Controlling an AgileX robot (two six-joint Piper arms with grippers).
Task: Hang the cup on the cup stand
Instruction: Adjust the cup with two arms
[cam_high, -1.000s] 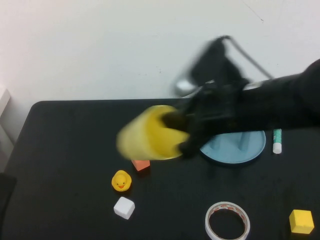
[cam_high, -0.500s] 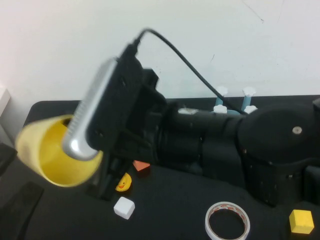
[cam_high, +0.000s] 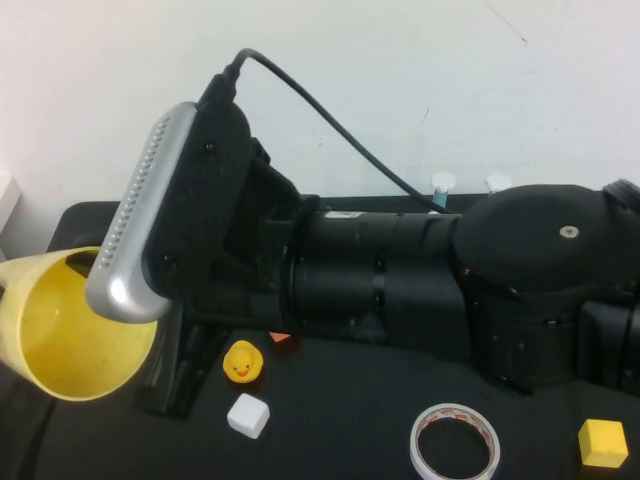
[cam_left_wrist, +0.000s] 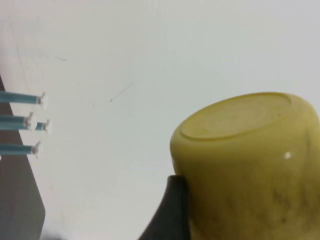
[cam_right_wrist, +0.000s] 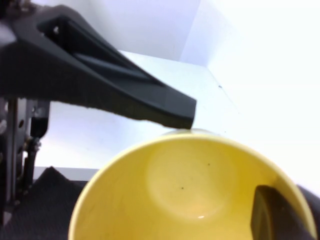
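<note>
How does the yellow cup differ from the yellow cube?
The cup is big, round and hollow; the yellow cube is small and boxy. The cup hangs tilted at the table's left end, pinched by the right end effector, the open left end effector beside its base; the cube rests on the table, near right. Both yellow.

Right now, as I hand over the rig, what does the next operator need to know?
Right gripper: shut on the cup's rim, reached across to the robot's left side.
Left gripper: open, one finger beside the cup's base, not gripping.
Cup: in the air, tilted, mouth toward the high camera.
Stand: rear right, mostly hidden behind the right arm; no cup on the visible posts.
Done: cup lifted.
Left: probably pass it to the left gripper, then hang it on a post.
</note>
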